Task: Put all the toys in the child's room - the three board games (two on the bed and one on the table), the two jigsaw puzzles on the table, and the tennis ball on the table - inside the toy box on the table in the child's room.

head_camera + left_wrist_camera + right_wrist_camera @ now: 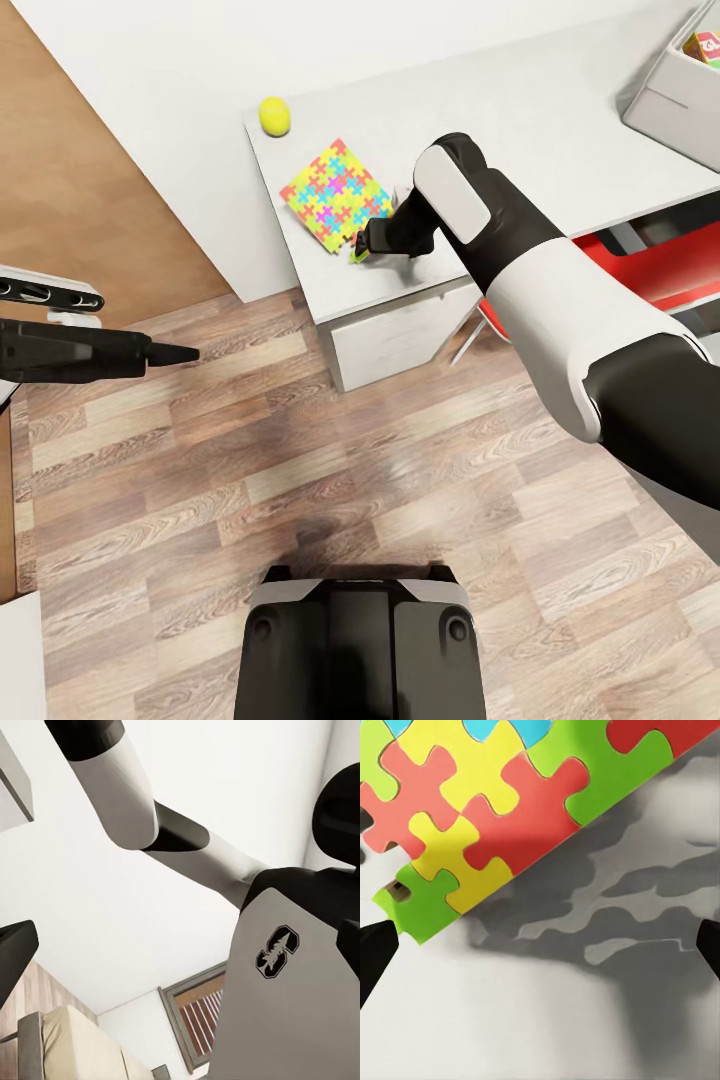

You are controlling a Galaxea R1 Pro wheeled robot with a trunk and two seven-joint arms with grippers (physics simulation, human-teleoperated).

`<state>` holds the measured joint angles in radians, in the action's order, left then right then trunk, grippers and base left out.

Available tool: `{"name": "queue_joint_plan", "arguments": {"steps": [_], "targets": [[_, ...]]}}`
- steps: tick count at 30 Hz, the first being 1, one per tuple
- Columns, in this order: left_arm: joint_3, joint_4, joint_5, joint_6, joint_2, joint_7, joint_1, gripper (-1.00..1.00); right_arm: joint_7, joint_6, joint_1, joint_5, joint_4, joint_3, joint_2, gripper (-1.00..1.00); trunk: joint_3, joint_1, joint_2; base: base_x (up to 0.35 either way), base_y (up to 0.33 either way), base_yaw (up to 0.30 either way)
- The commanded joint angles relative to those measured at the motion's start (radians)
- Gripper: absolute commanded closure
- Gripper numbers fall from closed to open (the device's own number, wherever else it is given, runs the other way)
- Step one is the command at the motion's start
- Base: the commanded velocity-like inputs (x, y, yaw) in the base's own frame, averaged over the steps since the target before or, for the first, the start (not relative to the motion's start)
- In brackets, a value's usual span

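The right arm reaches forward over the table, with the right gripper positioned at the near corner of the jigsaw puzzle. In the right wrist view, the two dark fingers stand well apart, one at each side of the frame, with bare table surface between them. The puzzle's green corner piece lies just beside one fingertip; whether they touch cannot be determined. The jigsaw puzzle lies flat near the table's end edge, turned diagonally to the table edges.

The tennis ball rests on the table near its far end corner, apart from the puzzle.

The toy box stands on the table well apart from the puzzle, toward the opposite end. A board game with a yellow and red print shows inside it, against the wall.

The left gripper hangs over the wooden floor, clear of the table. Its fingers are wide apart, one at each side of the left wrist view.

The left wrist view shows the bed and the robot's trunk.
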<state>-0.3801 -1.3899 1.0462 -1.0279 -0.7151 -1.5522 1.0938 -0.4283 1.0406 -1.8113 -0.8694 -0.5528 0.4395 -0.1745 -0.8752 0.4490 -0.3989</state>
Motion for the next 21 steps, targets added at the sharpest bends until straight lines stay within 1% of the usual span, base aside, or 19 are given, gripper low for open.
{"name": "queue_joint_plan", "arguments": {"steps": [1, 9, 14, 21], "targets": [[-0.003, 0.000, 0.001, -0.011, -0.001, -0.005, 0.001, -1.00, -0.009, 0.007, 0.000, 0.012, 0.014, 0.005, 0.000, -1.00, -0.001, 0.001, -0.001, 0.000, 0.000, 0.000], [-0.003, 0.000, 0.001, -0.011, -0.001, -0.005, 0.001, -1.00, -0.010, 0.003, 0.000, 0.013, 0.007, 0.003, 0.000, -1.00, -0.001, 0.001, -0.001, 0.000, 0.000, 0.000], [-0.002, 0.000, 0.001, -0.011, -0.001, -0.005, 0.001, -1.00, -0.012, 0.000, 0.003, 0.017, -0.053, 0.001, 0.000, -1.00, -0.001, 0.001, -0.001, 0.000, 0.000, 0.000], [-0.002, 0.000, 0.001, -0.011, -0.001, -0.005, 0.001, -1.00, -0.015, -0.028, 0.006, 0.020, -0.069, 0.002, 0.000, -1.00, -0.001, 0.001, -0.001, 0.000, 0.000, 0.000]]}}
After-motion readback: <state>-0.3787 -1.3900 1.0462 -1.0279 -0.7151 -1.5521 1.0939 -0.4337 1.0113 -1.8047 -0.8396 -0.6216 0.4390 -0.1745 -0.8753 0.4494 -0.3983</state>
